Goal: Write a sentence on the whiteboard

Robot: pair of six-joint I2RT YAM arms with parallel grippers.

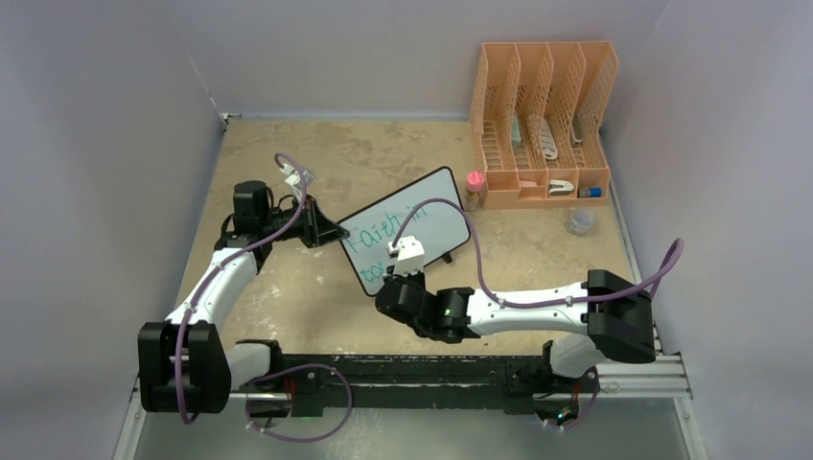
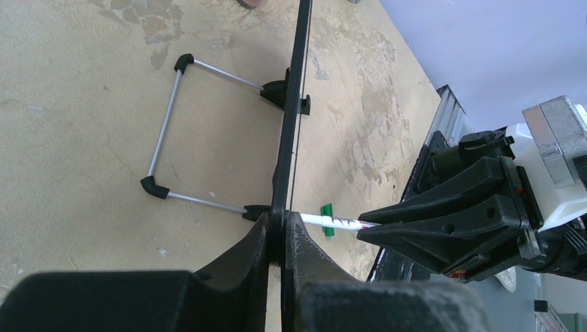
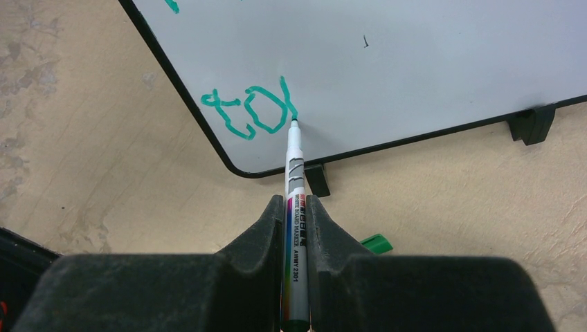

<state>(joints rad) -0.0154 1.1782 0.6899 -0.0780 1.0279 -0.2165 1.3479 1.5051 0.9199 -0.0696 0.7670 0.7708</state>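
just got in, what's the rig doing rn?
Writing in progress. The left gripper is clamped on the whiteboard edge, steadying it. The right gripper holds a marker, tip on the board. The sentence reads "Faith in" on the top line; the second line has "to" plus one stroke.

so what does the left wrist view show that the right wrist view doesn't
Only left wrist: the whiteboard edge-on, clamped by the left gripper, with its wire stand behind and the right gripper seen from outside. Only right wrist: the board's face with green lettering, "to" plus a stroke, and the marker tip touching it. Both: the marker, the board and the tan table.
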